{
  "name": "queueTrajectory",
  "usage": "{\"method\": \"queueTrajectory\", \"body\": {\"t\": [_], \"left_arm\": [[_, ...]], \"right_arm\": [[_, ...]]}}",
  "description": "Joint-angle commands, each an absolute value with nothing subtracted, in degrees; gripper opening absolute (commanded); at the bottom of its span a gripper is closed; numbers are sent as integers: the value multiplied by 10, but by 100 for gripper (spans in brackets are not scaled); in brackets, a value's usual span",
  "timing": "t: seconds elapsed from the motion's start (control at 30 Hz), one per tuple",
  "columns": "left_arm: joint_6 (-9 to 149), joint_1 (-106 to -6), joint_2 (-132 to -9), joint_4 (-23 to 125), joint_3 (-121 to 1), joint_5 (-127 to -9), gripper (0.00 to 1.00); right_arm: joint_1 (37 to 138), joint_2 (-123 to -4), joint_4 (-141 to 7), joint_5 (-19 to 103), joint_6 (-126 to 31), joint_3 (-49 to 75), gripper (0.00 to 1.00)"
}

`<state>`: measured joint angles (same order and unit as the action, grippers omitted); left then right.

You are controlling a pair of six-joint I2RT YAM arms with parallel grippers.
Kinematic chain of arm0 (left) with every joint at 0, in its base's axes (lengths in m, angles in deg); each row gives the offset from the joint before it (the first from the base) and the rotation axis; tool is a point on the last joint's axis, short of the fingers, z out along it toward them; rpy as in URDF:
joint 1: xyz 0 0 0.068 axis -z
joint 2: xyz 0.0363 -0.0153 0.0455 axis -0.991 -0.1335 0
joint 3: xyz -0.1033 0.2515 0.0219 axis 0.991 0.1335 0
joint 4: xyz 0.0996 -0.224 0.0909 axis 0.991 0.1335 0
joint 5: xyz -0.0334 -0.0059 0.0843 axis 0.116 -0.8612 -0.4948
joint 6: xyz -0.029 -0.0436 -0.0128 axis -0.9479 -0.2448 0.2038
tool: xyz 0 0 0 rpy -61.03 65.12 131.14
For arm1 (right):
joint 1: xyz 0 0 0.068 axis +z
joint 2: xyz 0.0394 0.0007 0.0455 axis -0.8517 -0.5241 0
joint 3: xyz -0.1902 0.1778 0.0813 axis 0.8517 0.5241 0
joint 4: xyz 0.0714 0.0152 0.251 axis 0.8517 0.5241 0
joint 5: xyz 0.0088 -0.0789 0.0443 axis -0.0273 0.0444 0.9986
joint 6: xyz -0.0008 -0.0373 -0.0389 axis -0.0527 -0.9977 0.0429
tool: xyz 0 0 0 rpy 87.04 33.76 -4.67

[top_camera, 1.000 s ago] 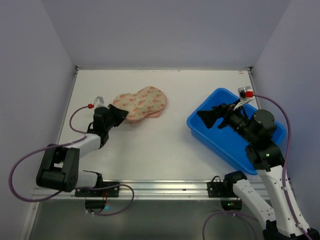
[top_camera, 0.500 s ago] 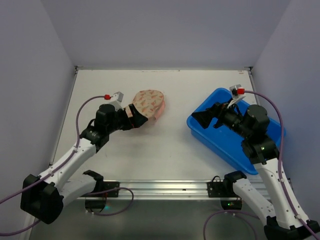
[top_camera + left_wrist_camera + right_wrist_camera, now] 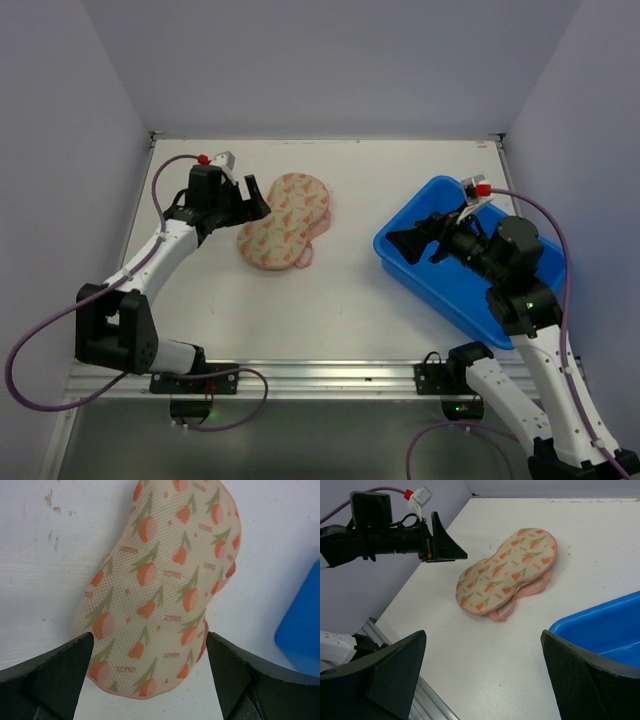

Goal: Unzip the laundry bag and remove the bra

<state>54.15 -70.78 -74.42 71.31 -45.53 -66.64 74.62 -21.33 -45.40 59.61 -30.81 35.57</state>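
The blue tub (image 3: 420, 282) sits on the right of the white counter (image 3: 330, 300). I cannot tell what is in it. The laundry bag (image 3: 285, 222) lies flat, left of the middle. A moment ago the left hand (image 3: 257, 198) held it bunched up. Now that hand is wide open beside it, holding nothing. The right hand (image 3: 408, 240) hangs open by the tub.

pink laundry bag (image 3: 285, 222), orange tulips; blue tub (image 3: 432, 285).

Open table (image 3: 350, 285) separates the laundry bag (image 3: 285, 222) from the blue tub (image 3: 440, 295), well apart. The left gripper (image 3: 250, 208) stands just beside the bag's left edge, blocking that side.
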Motion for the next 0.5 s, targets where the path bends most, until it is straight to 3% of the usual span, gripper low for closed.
{"method": "queueTrajectory", "body": {"t": [0.0, 0.3, 0.47], "left_arm": [[564, -724, -799, 687, -465, -664, 97], [546, -718, -862, 592, -389, -577, 91], [504, -599, -786, 540, -319, -561, 91]], "right_arm": [[749, -211, -462, 600, -316, 367, 99], [751, -230, -482, 659, -299, 383, 99], [754, -235, -490, 661, -296, 391, 99]]}}
